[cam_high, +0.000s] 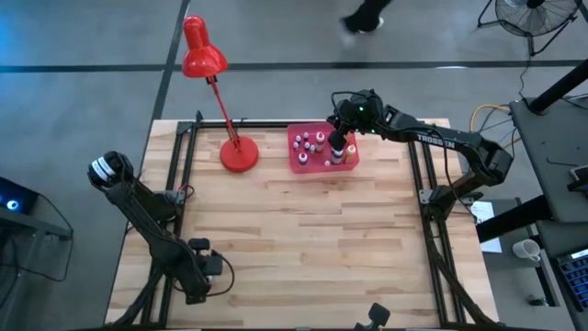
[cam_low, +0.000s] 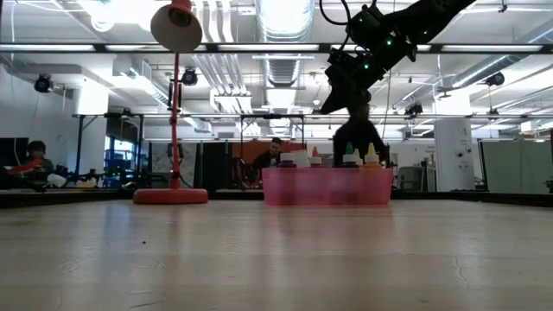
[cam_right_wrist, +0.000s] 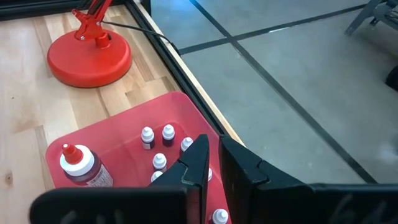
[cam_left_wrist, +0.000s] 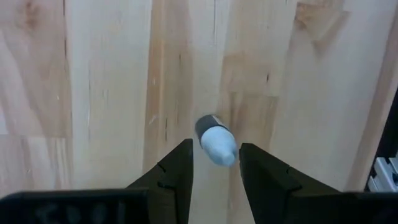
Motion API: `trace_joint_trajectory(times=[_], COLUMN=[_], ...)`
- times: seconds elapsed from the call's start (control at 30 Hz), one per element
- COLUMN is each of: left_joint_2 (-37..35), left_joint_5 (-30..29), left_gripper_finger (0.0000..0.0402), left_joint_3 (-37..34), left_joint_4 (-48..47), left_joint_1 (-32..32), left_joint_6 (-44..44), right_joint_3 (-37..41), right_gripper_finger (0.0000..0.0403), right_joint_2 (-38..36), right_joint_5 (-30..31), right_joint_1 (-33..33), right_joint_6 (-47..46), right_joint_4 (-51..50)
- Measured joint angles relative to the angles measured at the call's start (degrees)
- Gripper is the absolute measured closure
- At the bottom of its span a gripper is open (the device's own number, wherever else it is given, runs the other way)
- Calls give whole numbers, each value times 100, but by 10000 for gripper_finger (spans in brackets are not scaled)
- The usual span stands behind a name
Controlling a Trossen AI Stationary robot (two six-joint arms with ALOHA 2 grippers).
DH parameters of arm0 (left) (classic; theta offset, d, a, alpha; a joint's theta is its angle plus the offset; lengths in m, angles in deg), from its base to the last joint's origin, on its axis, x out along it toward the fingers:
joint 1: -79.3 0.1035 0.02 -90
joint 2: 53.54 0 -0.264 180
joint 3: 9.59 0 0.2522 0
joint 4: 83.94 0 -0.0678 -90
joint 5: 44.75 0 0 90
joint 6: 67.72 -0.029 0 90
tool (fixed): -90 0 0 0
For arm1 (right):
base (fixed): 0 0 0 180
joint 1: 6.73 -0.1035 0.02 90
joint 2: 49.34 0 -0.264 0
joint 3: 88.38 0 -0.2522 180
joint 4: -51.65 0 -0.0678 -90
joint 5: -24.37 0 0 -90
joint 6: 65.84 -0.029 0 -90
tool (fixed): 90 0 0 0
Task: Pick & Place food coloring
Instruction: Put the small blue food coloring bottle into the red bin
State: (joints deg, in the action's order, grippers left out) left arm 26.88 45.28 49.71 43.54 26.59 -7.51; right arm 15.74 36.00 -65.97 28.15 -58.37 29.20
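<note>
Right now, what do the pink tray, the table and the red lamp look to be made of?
Pink tray: probably plastic, translucent, with bottles showing through its wall.
Table: wood, pale jointed planks with visible grain, matte.
Red lamp: likely painted metal, with a glossy shade and base.

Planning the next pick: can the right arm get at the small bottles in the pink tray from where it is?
Probably yes. The right gripper hangs directly over the pink tray, fingers shut, with the small bottles standing uncovered just below. Nothing blocks the descent; it would need to open first.
</note>
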Motion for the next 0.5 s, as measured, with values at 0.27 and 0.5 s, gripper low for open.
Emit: trace_joint_trajectory(times=[0.27,0.5], left_joint_2=[166,184], left_joint_5=[-11,9], left_gripper_finger=[298,298], left_joint_3=[-22,-24], left_joint_4=[4,14], left_joint_1=[10,39], left_joint_6=[0,0], right_joint_3=[26,37], right_gripper_finger=[374,374], right_joint_2=[0,0], right_joint_5=[31,35], right_joint_1=[2,2], right_joint_6=[1,1], right_joint_4=[4,3])
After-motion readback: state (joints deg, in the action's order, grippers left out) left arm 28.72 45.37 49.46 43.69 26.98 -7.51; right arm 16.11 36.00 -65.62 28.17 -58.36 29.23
